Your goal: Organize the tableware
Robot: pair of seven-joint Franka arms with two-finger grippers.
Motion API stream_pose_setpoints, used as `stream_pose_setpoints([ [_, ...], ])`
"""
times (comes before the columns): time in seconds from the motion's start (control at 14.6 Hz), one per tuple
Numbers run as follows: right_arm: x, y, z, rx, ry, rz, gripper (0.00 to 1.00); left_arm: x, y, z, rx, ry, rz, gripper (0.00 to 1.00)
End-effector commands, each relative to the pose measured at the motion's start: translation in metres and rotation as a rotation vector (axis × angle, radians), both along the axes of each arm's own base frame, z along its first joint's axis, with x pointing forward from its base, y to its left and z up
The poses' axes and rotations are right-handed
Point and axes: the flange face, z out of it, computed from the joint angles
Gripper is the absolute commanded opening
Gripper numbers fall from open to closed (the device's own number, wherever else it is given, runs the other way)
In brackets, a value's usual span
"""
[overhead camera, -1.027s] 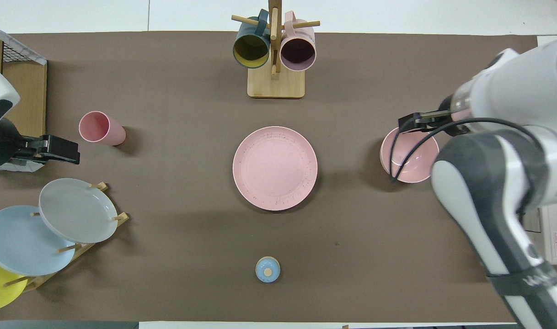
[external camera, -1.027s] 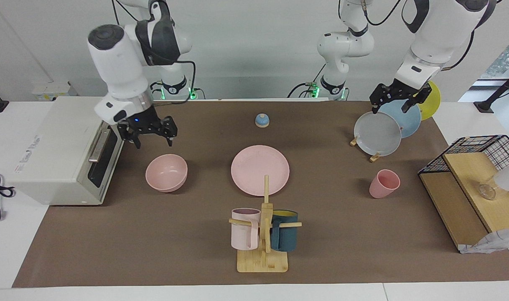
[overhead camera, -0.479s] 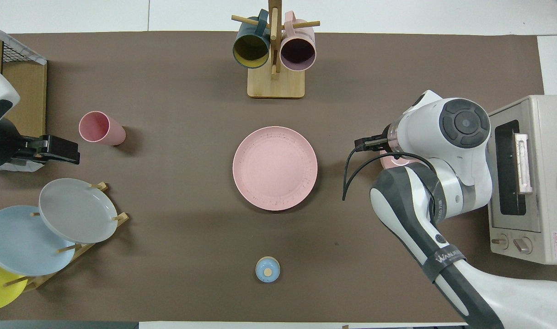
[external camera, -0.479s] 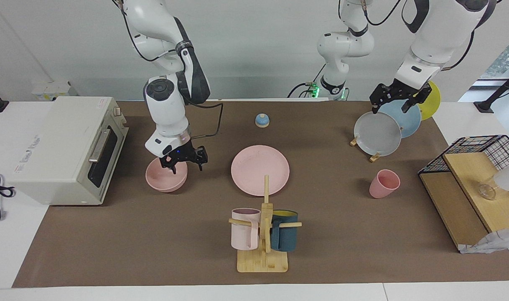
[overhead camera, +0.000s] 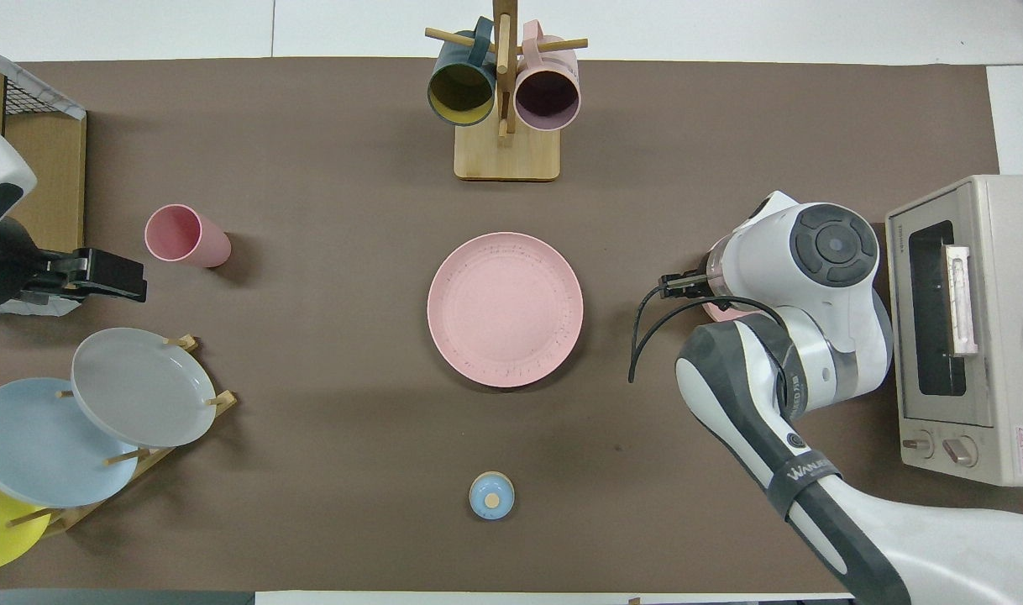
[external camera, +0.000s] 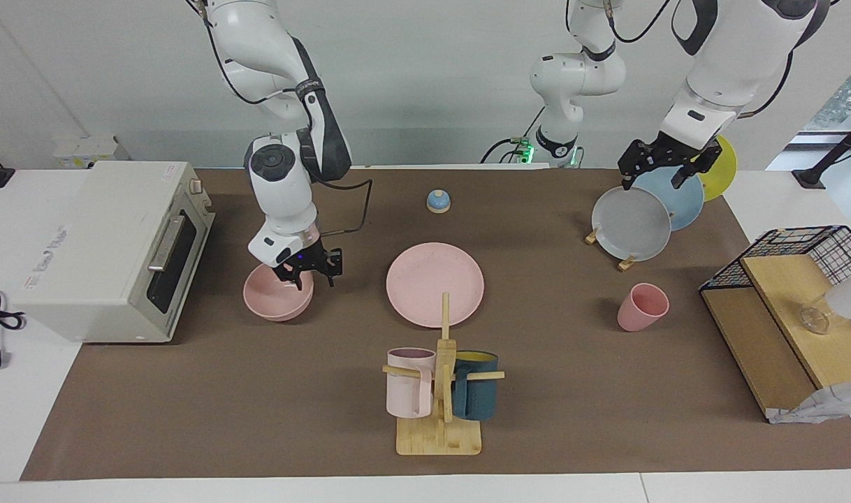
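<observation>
The right gripper (external camera: 307, 268) sits at the pink bowl's (external camera: 275, 300) rim, jaws spread; closing on the rim comes next, I judge; the left gripper (external camera: 666, 168) waits, jaws spread.

Bowl (overhead camera: 716, 312) mostly hidden under R arm.

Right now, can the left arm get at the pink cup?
Probably yes. The left gripper hangs beside the plate rack, and the pink cup stands upright just past the rack on bare mat, with nothing between them. The right gripper is down at the pink bowl.
</observation>
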Motion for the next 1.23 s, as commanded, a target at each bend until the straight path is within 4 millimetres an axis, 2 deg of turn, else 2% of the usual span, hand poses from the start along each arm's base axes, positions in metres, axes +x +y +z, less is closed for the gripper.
stream_pose_setpoints([
  [0.0,0.002,-0.004,-0.011,0.014,-0.003,-0.009,0.48,-0.008,0.004,0.002,0.011,-0.003,0.009,1.0],
  [0.21,0.003,-0.007,-0.018,0.01,0.01,-0.013,0.21,-0.008,0.003,0.002,0.011,-0.003,0.007,1.0],
  [0.27,0.003,-0.007,-0.017,0.009,0.013,-0.013,0.05,-0.008,0.003,0.002,0.012,-0.003,0.007,1.0],
  [0.34,0.003,-0.005,-0.017,0.006,0.018,-0.009,0.0,-0.008,0.004,0.002,0.011,-0.003,0.009,1.0],
  [0.48,0.005,0.001,-0.01,0.002,0.036,-0.001,0.0,-0.008,0.003,0.002,0.011,-0.003,0.007,1.0],
  [0.55,0.012,0.005,0.007,-0.001,0.05,-0.005,0.0,-0.008,0.003,0.002,0.011,-0.004,0.007,1.0],
  [0.62,0.022,0.021,0.026,-0.006,0.066,-0.001,0.0,-0.008,0.003,0.002,0.011,-0.004,0.007,1.0],
  [0.75,0.035,0.083,0.067,-0.02,0.071,-0.016,0.0,-0.009,0.003,0.001,0.012,0.003,0.007,1.0],
  [0.89,0.04,0.144,0.084,-0.03,0.073,-0.073,0.0,-0.009,0.003,0.002,0.012,0.003,0.009,1.0],
  [0.96,0.033,0.195,0.081,-0.048,0.074,-0.078,0.0,-0.009,0.003,0.002,0.012,0.002,0.01,1.0],
  [1.03,0.027,0.23,0.072,-0.075,0.068,-0.093,0.0,-0.01,0.002,0.002,0.013,0.003,0.009,1.0],
  [1.16,0.022,0.266,0.065,-0.081,0.033,-0.117,0.0,-0.01,-0.002,0.002,0.014,0.003,-0.004,1.0],
])
